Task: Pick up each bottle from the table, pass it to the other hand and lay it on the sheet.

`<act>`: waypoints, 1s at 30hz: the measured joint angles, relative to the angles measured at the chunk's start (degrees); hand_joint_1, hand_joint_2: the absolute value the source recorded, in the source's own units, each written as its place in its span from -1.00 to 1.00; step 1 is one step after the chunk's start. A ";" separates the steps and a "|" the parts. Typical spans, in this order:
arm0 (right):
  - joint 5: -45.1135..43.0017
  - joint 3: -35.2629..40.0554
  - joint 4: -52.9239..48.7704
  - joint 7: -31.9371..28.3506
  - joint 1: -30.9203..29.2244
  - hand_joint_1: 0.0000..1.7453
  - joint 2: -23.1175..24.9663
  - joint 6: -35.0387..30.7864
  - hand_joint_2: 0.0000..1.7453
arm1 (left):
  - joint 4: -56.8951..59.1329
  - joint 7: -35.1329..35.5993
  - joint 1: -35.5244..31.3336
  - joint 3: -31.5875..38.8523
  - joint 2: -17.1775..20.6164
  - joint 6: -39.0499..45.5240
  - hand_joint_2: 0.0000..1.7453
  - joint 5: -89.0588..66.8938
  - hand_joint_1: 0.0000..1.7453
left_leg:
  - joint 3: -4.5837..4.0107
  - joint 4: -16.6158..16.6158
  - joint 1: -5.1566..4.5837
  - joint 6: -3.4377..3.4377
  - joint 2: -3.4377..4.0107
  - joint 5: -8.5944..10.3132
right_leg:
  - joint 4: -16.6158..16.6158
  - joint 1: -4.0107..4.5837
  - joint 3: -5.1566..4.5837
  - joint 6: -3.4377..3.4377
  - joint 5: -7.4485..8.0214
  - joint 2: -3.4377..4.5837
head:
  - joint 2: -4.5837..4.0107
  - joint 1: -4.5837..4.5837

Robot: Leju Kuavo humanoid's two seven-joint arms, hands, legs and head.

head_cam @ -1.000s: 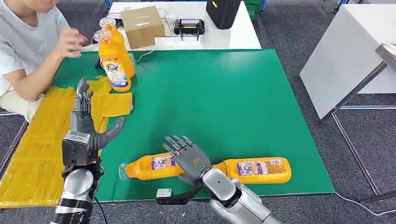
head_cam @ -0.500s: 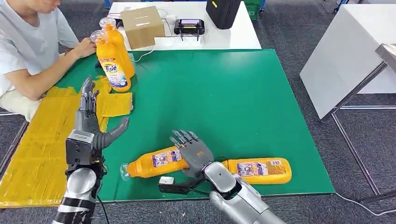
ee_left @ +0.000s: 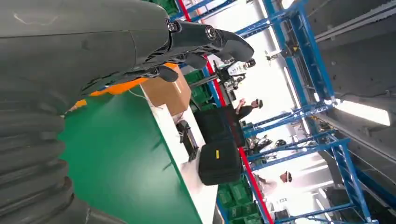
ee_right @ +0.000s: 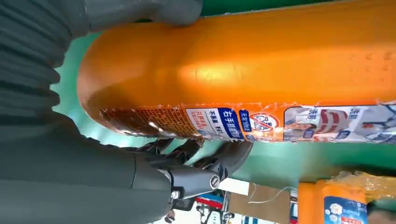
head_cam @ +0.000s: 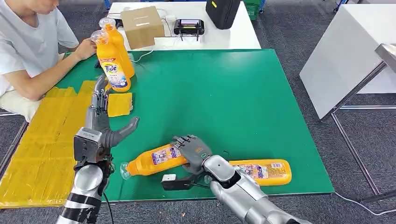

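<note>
Green matting (head_cam: pixel 224 93) covers a table in a workshop with grey carpet, and everything below is placed relative to this mat. A yellow sheet (head_cam: pixel 42 140) lies along the mat's left edge, partly overlapping it. No bottle lies flat on the sheet, so by the look of it no full pick, pass and lay cycle is finished in this scene.

Four orange bottles are in view. Two stand upright (head_cam: pixel 112 63) at the mat's far left corner, one just behind the other, near where the sheet meets the mat. A seated person's hand (head_cam: pixel 86 46) rests just beside them. Two more lie on their sides along the mat's near edge. The near-left bottle (head_cam: pixel 152 161) points its clear cap toward the sheet; the near-right bottle (head_cam: pixel 261 170) lies behind the right arm.

The right hand (head_cam: pixel 191 151) is at the base end of the near-left bottle. Its fingers (ee_right: pixel 219 161) curl around one side and the thumb sits on the other, touching the body. The bottle appears to rest on the mat, so the lift seems not yet made.

The left hand (head_cam: pixel 100 123) hovers above the mat's left edge, fingers straight and close together, thumb spread out, holding nothing, seemingly ready to receive.

Remaining, as judged: lift, pass, lay, then the other bottles.
</note>
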 measured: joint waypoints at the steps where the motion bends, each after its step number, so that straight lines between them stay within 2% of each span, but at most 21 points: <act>1: 0.22 0.28 0.57 -0.13 -0.38 0.66 0.04 -0.02 1.00 | 0.18 0.00 -0.08 -0.04 -0.04 0.00 1.00 0.26 -1.00 | 0.00 0.00 0.00 0.00 0.00 0.00 | 0.00 0.00 0.00 0.00 0.00 0.00 | 0.00 0.02; 5: 2.89 2.12 2.91 -0.22 -2.01 0.76 0.17 -0.88 1.00 | 0.92 0.00 -0.35 -0.39 -0.09 -0.13 1.00 0.81 -1.00 | 0.03 0.00 0.00 0.00 0.01 0.00 | 0.00 0.00 0.02 0.00 0.00 0.00 | 0.00 0.00; 8: 3.98 3.37 4.42 0.33 -2.90 0.72 0.37 -1.44 1.00 | 1.47 0.00 -0.54 -0.52 -0.09 -0.28 1.00 1.07 -1.00 | 0.07 0.00 0.00 0.00 0.01 0.00 | 0.00 0.00 0.03 0.00 0.00 0.02 | 0.00 0.00; 11: 4.74 4.15 5.57 1.07 -3.67 0.86 0.65 -1.88 1.00 | 1.86 0.00 -0.92 -0.76 -0.09 -0.31 1.00 1.14 -1.00 | 0.12 0.00 0.00 0.00 0.01 0.00 | 0.00 0.00 0.08 0.00 0.00 0.02 | 0.00 0.02; 12: 5.05 4.42 5.82 1.31 -3.85 0.84 0.66 -2.03 1.00 | 1.88 0.00 -0.97 -0.83 -0.09 -0.35 1.00 1.16 -1.00 | 0.13 0.00 0.00 0.00 0.01 0.00 | 0.00 0.00 0.10 0.00 0.00 0.01 | 0.00 0.00; 16: 6.91 5.01 6.23 3.93 -3.96 0.84 0.72 -4.28 1.00 | 1.92 0.09 -0.98 -1.01 -0.09 -0.87 1.00 1.33 -1.00 | 0.15 0.00 0.00 0.00 0.01 0.00 | 0.00 0.00 0.13 0.00 0.00 0.01 | 0.00 0.00; 18: 7.41 4.99 6.25 5.20 -3.98 0.98 0.68 -5.22 1.00 | 1.90 0.15 -0.97 -1.03 -0.09 -0.96 1.00 1.33 -1.00 | 0.15 0.00 0.00 0.01 0.01 0.01 | 0.00 -0.01 0.14 0.00 0.00 0.00 | 0.00 0.00; 23: 8.39 4.94 6.28 6.94 -3.88 1.00 0.55 -6.88 1.00 | 1.88 0.26 -0.96 -1.05 -0.11 -1.18 1.00 1.25 -1.00 | 0.15 0.01 -0.01 0.01 0.01 0.01 | 0.00 -0.03 0.13 0.00 0.00 0.00 | 0.00 0.00; 26: 10.52 3.12 5.01 10.97 -2.57 1.00 -0.22 -10.45 1.00 | 1.31 0.85 -0.52 -1.29 -0.11 -1.71 1.00 0.17 -1.00 | 0.13 0.01 -0.01 0.01 -0.02 0.01 | 0.00 -0.02 0.13 0.00 0.00 -0.01 | 0.00 0.00; 30: 12.15 -3.46 0.49 13.88 0.03 1.00 -1.55 -15.27 1.00 | -0.06 1.77 0.34 -1.48 -0.11 -2.01 1.00 -1.42 -1.00 | 0.09 0.01 -0.02 0.01 -0.02 0.00 | 0.00 -0.03 0.11 0.01 0.01 0.00 | 0.00 0.02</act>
